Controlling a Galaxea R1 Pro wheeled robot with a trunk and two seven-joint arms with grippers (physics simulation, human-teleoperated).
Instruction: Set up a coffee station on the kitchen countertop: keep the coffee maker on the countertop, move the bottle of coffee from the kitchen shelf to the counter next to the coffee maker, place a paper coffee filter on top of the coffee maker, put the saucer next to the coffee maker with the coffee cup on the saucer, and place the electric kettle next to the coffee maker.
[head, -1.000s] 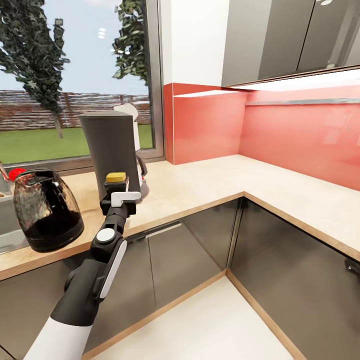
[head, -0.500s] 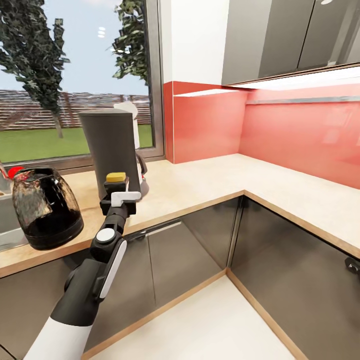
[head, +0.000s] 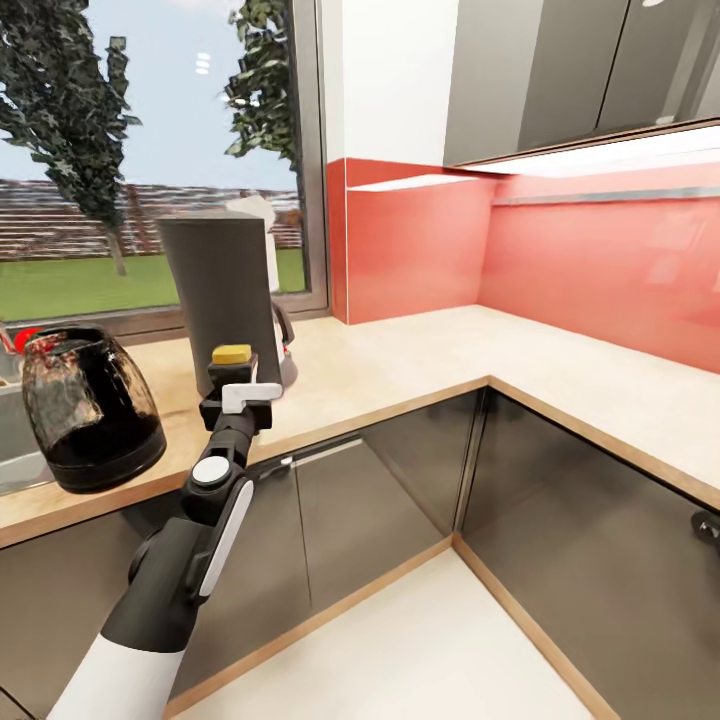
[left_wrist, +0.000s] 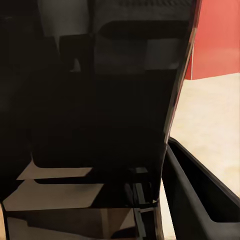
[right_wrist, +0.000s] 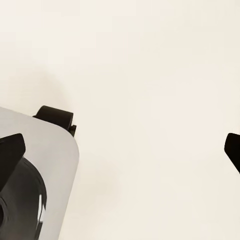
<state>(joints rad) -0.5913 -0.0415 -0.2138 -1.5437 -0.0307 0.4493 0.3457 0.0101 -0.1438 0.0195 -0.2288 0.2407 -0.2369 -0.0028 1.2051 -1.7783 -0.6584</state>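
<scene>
**Bottle held at the bench front, beside the coffee maker**

The L-shaped bench (head: 420, 365) runs under the window and turns along the red wall; its left end is cut off by the picture's edge. The coffee maker (head: 222, 290) stands towards the back of the window run, with its carafe mostly hidden behind the grey column. The kettle (head: 90, 410) sits to its left, close to the front edge. The left arm reaches up to the bench front, and its claw (head: 236, 388) is clenched on the bottle of coffee (head: 232, 356); only the yellow cap and a strip of dark body show above the fingers. Whether the bottle rests on the bench is hard to judge. In the left wrist view, the dark bottle (left_wrist: 100, 125) blocks nearly everything. The right claw (right_wrist: 120, 150) hangs released over pale floor, with just its two tips in frame.
</scene>
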